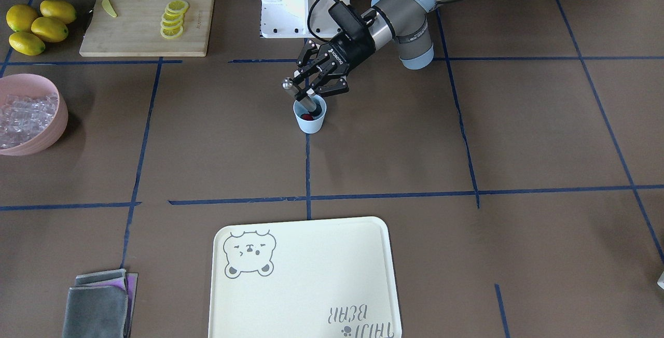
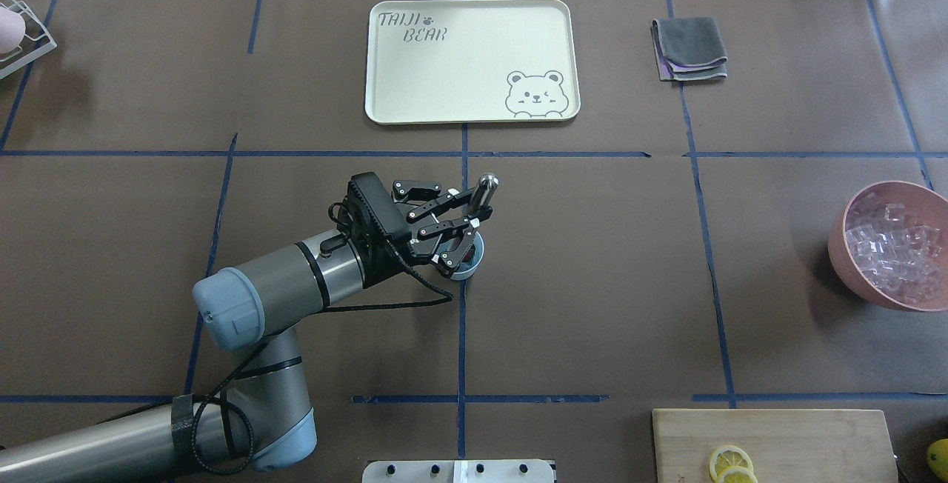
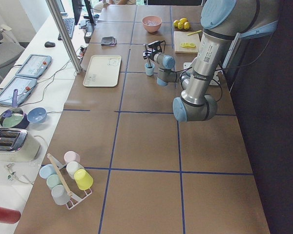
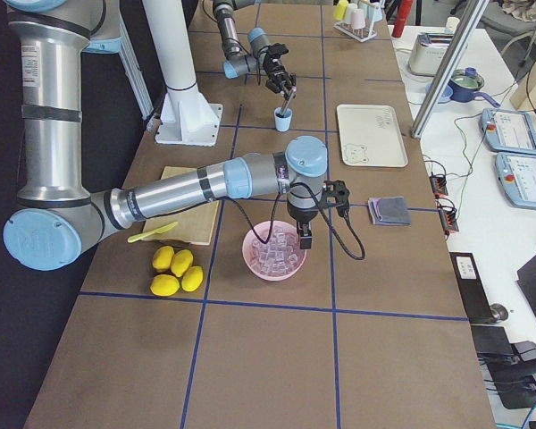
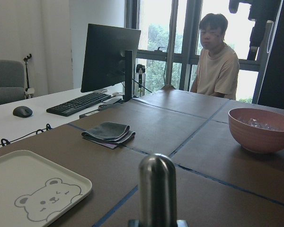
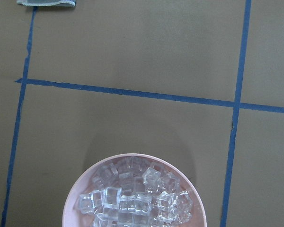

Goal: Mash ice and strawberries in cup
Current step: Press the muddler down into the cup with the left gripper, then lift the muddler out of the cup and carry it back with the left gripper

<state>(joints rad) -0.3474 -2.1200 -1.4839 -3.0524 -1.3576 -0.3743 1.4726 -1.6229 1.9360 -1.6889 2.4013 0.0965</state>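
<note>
Left arm (image 2: 296, 283): silver-grey tubular links, pale-blue joint caps, black band near the wrist. Black camera block (image 2: 370, 205) on the wrist; a thin black cable (image 2: 385, 305) loops off it. Left gripper (image 2: 478, 218): black linkage fingers with small pale pins, white lettering on the body. Right arm (image 4: 179, 192): same silver tubes, blue caps, looping black cable.
</note>
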